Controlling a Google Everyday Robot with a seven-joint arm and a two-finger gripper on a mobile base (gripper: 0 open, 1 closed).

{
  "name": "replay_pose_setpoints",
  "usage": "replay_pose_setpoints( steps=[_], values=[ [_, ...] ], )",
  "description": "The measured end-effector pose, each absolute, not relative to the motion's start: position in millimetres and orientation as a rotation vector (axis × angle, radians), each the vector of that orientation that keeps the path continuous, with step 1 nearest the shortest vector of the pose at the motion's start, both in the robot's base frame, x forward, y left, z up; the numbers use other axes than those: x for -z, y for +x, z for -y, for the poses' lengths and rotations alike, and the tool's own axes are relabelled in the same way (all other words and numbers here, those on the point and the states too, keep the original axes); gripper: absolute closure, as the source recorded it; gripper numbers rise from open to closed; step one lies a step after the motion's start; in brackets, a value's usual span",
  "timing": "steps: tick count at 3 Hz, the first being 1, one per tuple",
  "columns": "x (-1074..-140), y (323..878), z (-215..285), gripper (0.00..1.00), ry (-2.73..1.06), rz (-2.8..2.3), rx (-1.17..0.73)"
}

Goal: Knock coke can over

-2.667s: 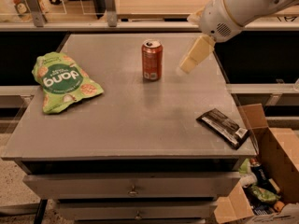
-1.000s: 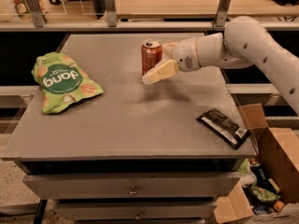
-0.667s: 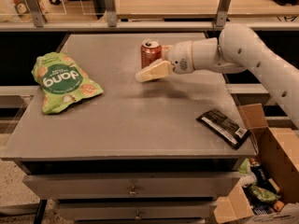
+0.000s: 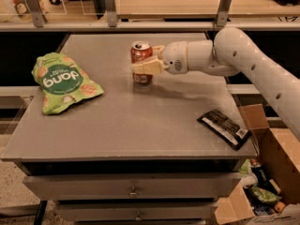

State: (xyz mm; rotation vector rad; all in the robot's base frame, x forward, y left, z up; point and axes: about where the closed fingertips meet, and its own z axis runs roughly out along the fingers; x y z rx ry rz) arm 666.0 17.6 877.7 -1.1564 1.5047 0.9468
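Note:
The coke can [image 4: 141, 77] is red-orange with a silver top and stands upright at the back middle of the grey table [image 4: 126, 125]. My gripper [image 4: 144, 59] reaches in from the right at the can's height and is open around it. The near cream finger [image 4: 149, 68] lies across the can's front. The far finger [image 4: 158, 50] shows behind the can's upper right. The white arm [image 4: 243, 55] runs off to the right.
A green chip bag [image 4: 63, 81] lies at the table's left. A black snack bar [image 4: 224, 128] lies near the front right corner. A cardboard box [image 4: 269, 172] with clutter stands on the floor at the right. A shelf rail [image 4: 140, 26] runs behind the table.
My gripper has swung down from the right and moved left to the can, its fingers now on both sides of it. The can has slid a little to the left and stays upright.

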Motion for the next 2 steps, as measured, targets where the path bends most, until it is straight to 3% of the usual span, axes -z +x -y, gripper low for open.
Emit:
replay_pose_setpoints(
  steps=[1,2],
  values=[
    [-889,665,-22,0.86,-1.202,-1.516,-0.909],
    [-906,664,-9,1.0,-1.324,-1.628,-0.705]
  ],
)
